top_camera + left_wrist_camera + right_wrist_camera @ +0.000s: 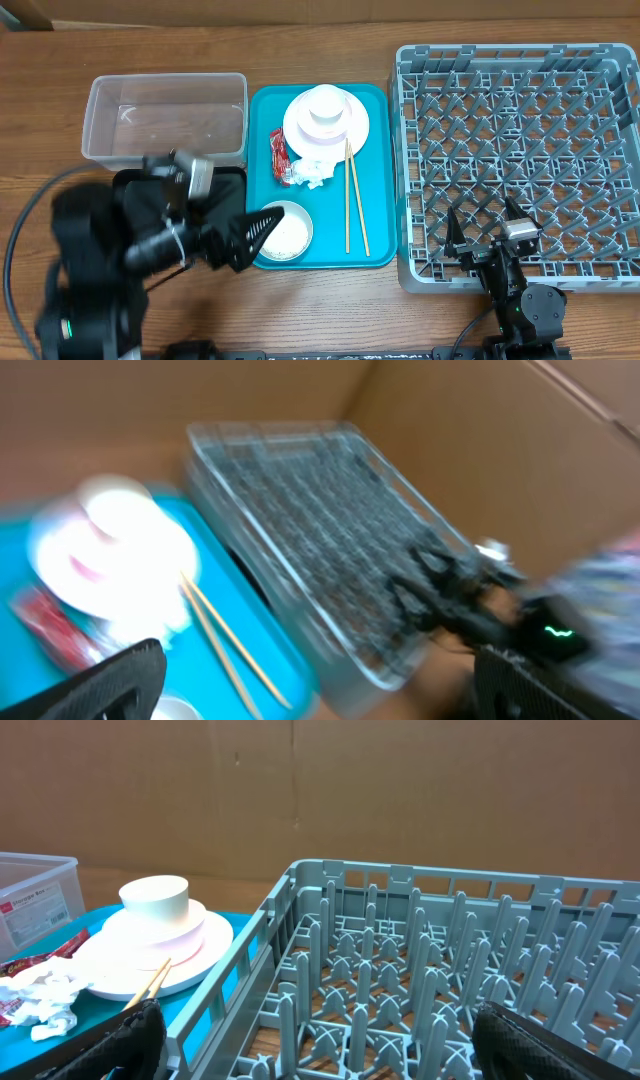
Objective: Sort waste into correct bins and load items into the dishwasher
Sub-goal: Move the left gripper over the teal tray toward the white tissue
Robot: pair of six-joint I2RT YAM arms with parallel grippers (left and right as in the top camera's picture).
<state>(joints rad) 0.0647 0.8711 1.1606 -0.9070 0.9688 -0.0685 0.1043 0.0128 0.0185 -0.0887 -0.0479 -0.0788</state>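
On the teal tray lie two chopsticks, one bowl; left end effector and right end effector gape.

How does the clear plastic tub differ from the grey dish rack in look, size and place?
The clear tub has smooth see-through walls; the grey dish rack is opaque, with a grid floor and rows of upright pegs. The tub is clearly smaller than the rack. The tub sits left of the teal tray, the rack right of it. Both are rectangular, open on top and hold nothing.
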